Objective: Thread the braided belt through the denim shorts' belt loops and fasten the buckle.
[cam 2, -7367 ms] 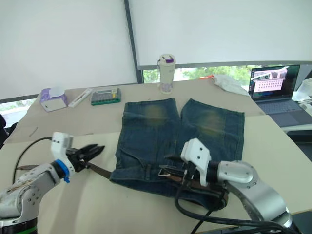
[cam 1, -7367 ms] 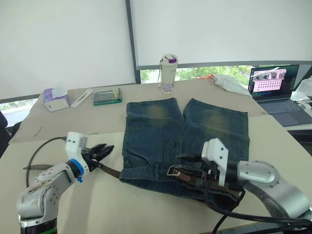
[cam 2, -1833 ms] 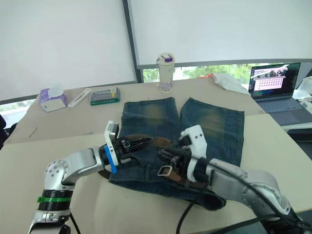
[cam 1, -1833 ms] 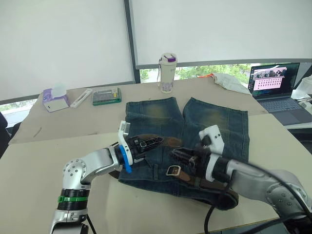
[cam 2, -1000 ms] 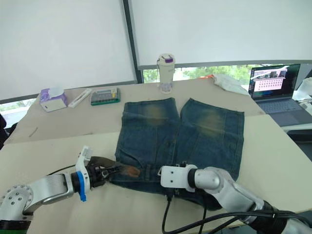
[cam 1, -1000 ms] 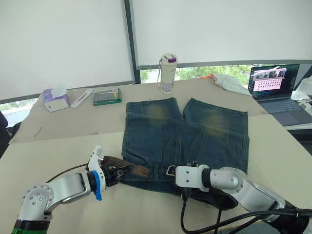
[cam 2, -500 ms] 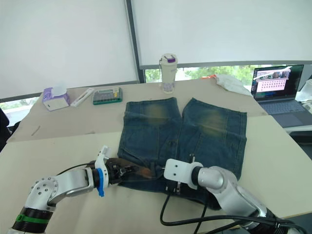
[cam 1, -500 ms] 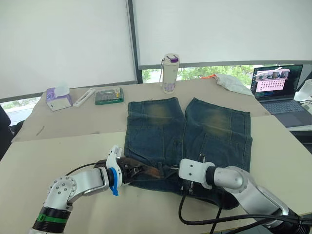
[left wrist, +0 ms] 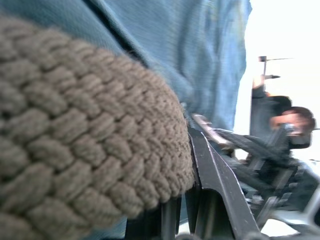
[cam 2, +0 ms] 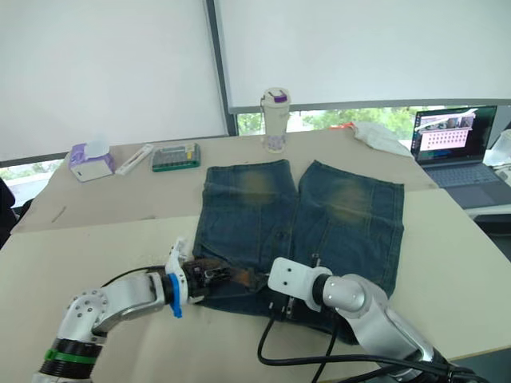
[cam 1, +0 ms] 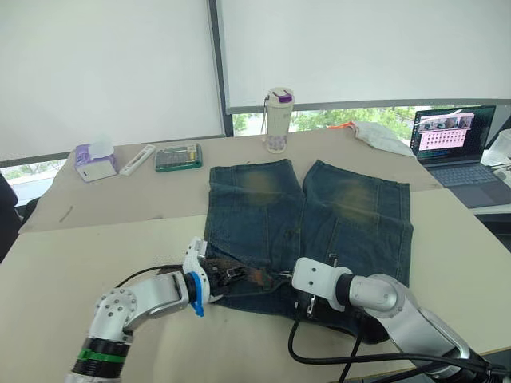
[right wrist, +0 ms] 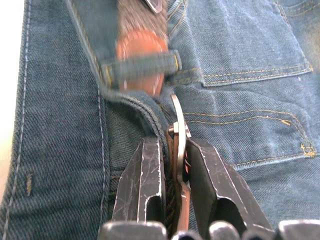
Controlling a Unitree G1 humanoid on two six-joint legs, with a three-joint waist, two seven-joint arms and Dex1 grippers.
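The denim shorts [cam 1: 303,207] lie flat on the table, waistband toward me. My left gripper [cam 1: 217,275] is at the waistband's left part, shut on the braided belt [cam 1: 243,274] near its tip. In the left wrist view the braided belt [left wrist: 75,150] bulges against one finger [left wrist: 215,185]. The belt's reddish leather tip [right wrist: 142,47] lies under a belt loop [right wrist: 140,67]. My right gripper [right wrist: 172,145] is at the waistband's middle, shut on the silver buckle [right wrist: 179,122], which stands on edge between its fingers.
At the back of the table stand a white bottle [cam 1: 278,120], a green box [cam 1: 177,157], a white stick [cam 1: 137,159] and a tissue box [cam 1: 94,159]. A laptop [cam 1: 451,144] and a white bag [cam 1: 382,136] are far right. A black cable [cam 1: 319,351] hangs at the front edge.
My left gripper has carried the belt tip rightward along the waistband, toward the right gripper. The right gripper has closed on the buckle.
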